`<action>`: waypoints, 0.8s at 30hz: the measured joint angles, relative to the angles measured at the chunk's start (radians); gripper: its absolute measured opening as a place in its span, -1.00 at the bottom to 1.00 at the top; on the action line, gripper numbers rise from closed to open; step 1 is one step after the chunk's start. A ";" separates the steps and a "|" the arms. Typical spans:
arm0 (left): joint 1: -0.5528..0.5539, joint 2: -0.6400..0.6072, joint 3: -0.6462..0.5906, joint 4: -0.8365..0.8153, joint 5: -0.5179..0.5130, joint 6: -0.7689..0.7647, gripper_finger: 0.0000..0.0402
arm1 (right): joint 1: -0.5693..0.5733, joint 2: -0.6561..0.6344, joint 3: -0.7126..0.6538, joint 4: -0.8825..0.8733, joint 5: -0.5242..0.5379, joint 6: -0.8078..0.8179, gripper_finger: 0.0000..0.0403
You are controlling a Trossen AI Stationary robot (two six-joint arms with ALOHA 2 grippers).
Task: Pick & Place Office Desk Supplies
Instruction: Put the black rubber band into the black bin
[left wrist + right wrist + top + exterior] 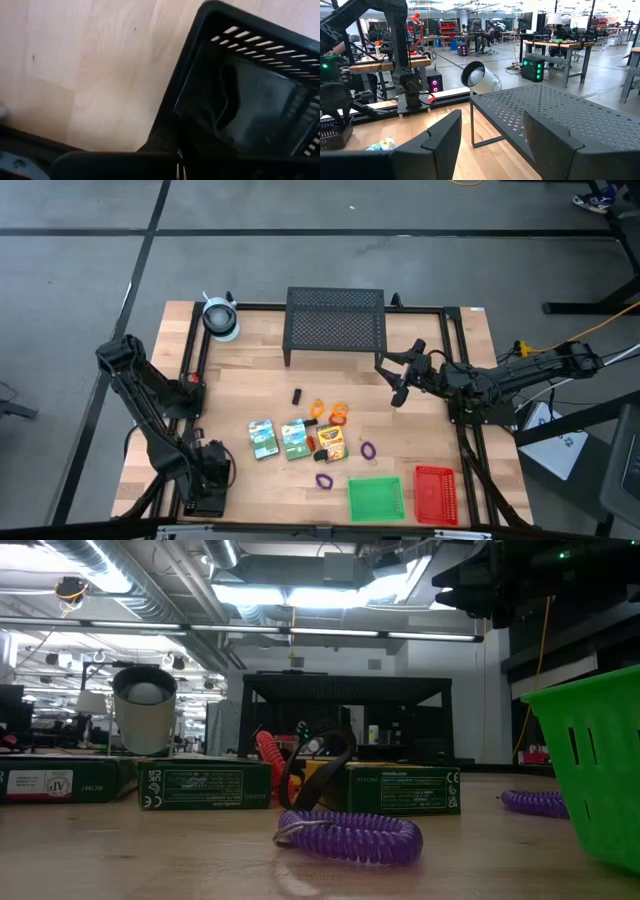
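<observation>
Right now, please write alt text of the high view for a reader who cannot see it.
Office supplies lie mid-table: two green-white card boxes, a crayon box, orange loops and purple loops, with a green tray and a red tray at the near edge. The right hand hovers open beside a black mesh stand; the left arm is folded at its corner.

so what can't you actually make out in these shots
- Left tool: high view, dark against the black tray; left wrist view sits too close to show its state.
- Small black bit: high view, too small to identify.
- Red tray: low view, out of frame past the green tray.
- Right tool: open, nothing between its fingers.
</observation>
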 joint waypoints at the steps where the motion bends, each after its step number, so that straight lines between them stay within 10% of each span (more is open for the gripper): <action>1: -0.002 0.000 -0.002 0.001 0.000 -0.011 -0.93 | 0.000 0.000 0.000 0.000 0.000 0.000 0.07; 12: -0.002 0.000 -0.005 -0.002 -0.050 -0.075 -0.49 | 0.000 0.000 0.000 0.000 0.000 0.004 0.07; 24: 0.008 -0.027 -0.004 0.108 -0.097 -0.056 -0.49 | 0.000 0.000 0.000 0.000 -0.001 0.006 0.07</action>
